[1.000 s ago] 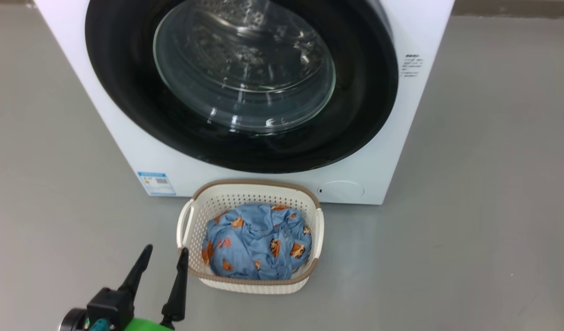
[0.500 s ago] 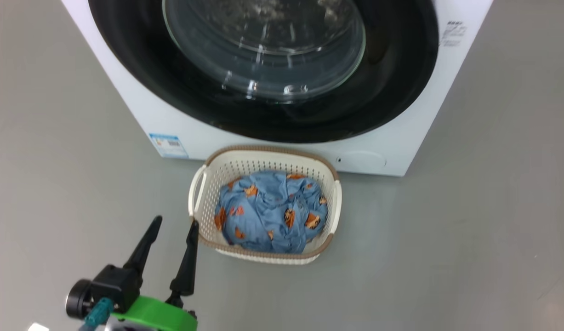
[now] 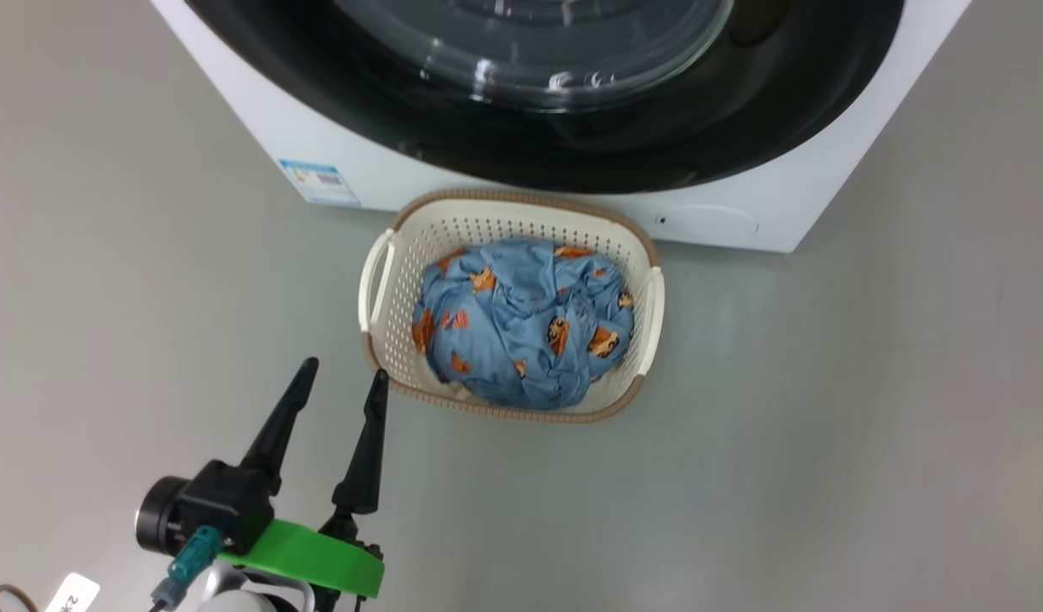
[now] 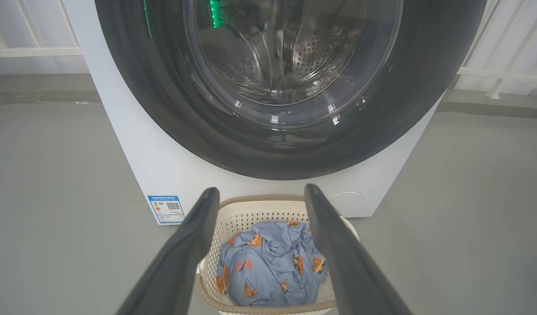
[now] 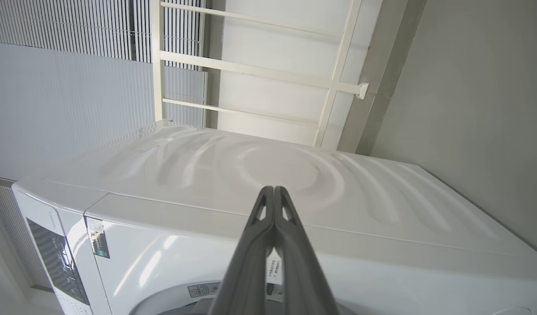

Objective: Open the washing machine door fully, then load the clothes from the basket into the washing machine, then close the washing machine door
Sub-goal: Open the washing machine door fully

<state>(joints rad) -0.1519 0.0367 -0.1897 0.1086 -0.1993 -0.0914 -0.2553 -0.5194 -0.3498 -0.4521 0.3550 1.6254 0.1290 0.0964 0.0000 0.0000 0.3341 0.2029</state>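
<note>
Smooth grey floor point(image 3: 870, 442) is seen all round, lightly glossy. White railing bars point(image 4: 36, 51) are seen behind, above a darker strip point(image 4: 32, 96) at the floor's far edge. In the right wrist view a white barred frame point(image 5: 259, 72) is set beside a ribbed pale panel point(image 5: 54, 87); a plain grey surface point(image 5: 469, 87), possibly floor, is seen at right.

Grey floor point(image 3: 827, 467) w/ basket point(image 3: 521, 196), washing machine point(image 3: 376, 183)

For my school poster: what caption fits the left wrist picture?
Open left gripper points toward the basket of bear-print clothes, before the closed washing machine door.
</note>
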